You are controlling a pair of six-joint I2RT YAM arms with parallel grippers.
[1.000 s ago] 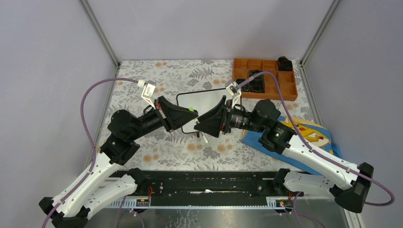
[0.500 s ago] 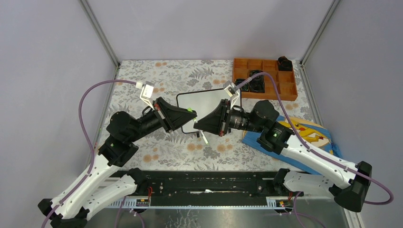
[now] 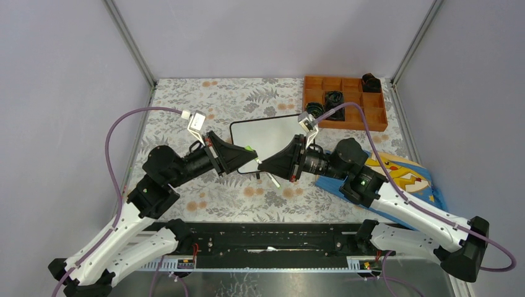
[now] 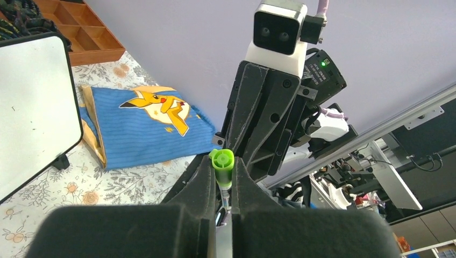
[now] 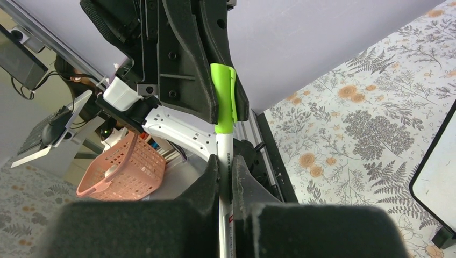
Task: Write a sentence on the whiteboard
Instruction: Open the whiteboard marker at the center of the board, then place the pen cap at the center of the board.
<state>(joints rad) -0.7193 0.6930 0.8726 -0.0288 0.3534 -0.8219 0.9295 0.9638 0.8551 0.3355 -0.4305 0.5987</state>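
Both arms have drawn back off the whiteboard point(image 3: 272, 131). Now the left tool point(image 4: 222, 180) pinches the green cap point(image 4: 221, 160) and the right tool point(image 5: 223, 171) the marker point(image 5: 224, 146), likely light, stiff and slippery; grip mid-barrel.

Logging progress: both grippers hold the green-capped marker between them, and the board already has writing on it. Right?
No. The board bears no writing, as the left wrist view shows. The left gripper and right gripper do hold the green-capped marker between them.
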